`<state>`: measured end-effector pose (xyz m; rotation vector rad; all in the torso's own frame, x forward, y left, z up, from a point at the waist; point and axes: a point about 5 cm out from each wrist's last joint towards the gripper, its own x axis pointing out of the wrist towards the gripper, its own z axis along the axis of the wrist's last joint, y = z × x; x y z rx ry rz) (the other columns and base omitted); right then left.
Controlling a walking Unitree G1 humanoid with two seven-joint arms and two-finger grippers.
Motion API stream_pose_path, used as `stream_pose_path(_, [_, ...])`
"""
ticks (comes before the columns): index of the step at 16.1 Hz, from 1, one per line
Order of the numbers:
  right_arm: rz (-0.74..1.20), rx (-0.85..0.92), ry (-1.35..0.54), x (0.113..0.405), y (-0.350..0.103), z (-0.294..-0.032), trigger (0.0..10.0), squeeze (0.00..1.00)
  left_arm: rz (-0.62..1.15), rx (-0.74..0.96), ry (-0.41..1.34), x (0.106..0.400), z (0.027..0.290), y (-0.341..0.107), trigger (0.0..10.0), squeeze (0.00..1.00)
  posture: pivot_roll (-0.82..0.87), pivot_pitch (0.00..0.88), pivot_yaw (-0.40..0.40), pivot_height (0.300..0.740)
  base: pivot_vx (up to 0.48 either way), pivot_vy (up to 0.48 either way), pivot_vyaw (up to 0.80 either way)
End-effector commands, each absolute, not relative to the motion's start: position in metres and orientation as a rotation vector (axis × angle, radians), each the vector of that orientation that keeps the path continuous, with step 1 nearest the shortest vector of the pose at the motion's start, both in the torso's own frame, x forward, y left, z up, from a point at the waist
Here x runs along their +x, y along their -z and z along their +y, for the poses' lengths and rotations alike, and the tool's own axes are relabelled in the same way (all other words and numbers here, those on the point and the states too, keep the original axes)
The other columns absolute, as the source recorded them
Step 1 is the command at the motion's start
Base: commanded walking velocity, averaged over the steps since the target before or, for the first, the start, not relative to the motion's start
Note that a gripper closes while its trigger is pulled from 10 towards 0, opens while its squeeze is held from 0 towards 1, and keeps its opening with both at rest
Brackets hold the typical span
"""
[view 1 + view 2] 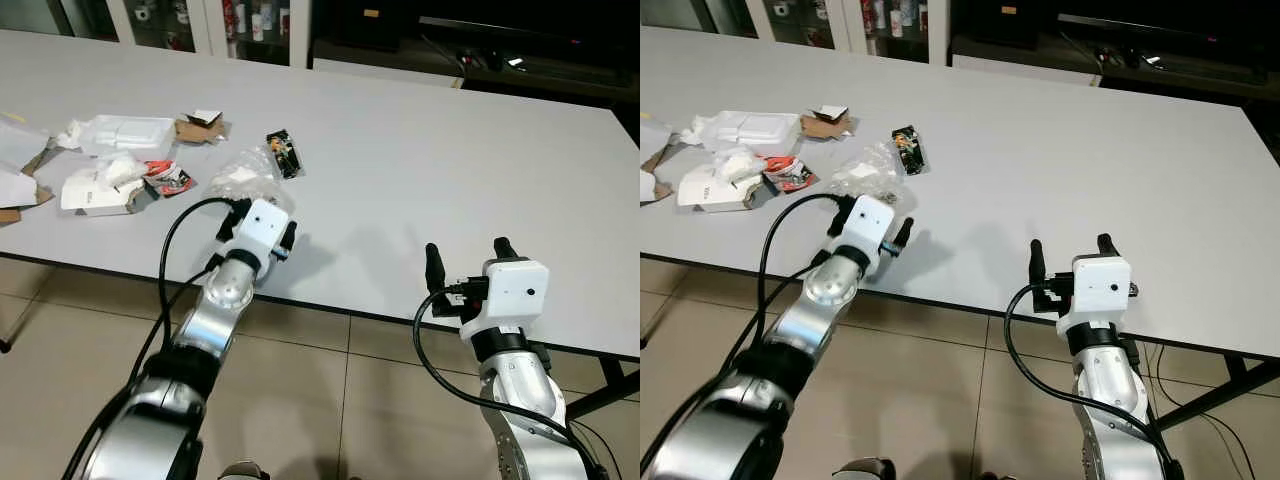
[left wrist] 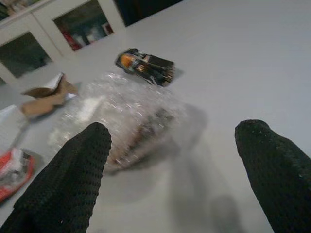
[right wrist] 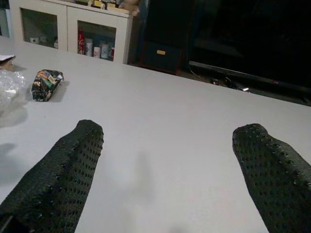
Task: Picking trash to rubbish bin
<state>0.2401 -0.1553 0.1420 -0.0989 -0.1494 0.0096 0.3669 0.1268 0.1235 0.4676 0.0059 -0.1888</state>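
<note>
Now | left tool [image 2: 170, 160] wide, near bubble wrap [image 2: 121, 116] | right tool [image 3: 170, 170] wide over table [image 1: 450, 150]

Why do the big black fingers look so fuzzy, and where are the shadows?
Left wrist view: the fingers sit too close, so they blur; the clear plastic wrap glints and casts a soft shadow. Left eye view: the left gripper drops a faint shadow on the table.
</note>
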Motion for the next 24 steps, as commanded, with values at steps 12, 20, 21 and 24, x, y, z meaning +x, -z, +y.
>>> stream_pose_path(12, [0.019,0.155,-0.265,0.2,-0.128,-0.131,10.0,0.91,-0.039,0.568,0.072,0.396,0.138,-0.154,10.0,1.0,0.08,0.191,-0.019,0.74,0.0,0.0,0.0])
stream_pose_path(20, [0.063,0.18,-0.396,0.19,-0.132,-0.122,10.0,0.08,-0.038,0.613,0.022,0.397,0.145,-0.155,10.0,0.0,0.06,0.195,-0.032,0.74,0.0,0.0,0.0])
stream_pose_path(21, [0.076,0.176,-0.417,0.188,-0.132,-0.12,10.0,0.09,-0.035,0.637,0.003,0.397,0.149,-0.155,10.0,0.0,0.06,0.199,-0.032,0.74,0.0,0.0,0.0])
stream_pose_path(24, [0.086,0.181,-0.428,0.185,-0.131,-0.118,10.0,0.09,-0.013,0.712,-0.054,0.398,0.164,-0.157,10.0,0.0,0.06,0.204,-0.028,0.74,0.0,0.0,0.0])
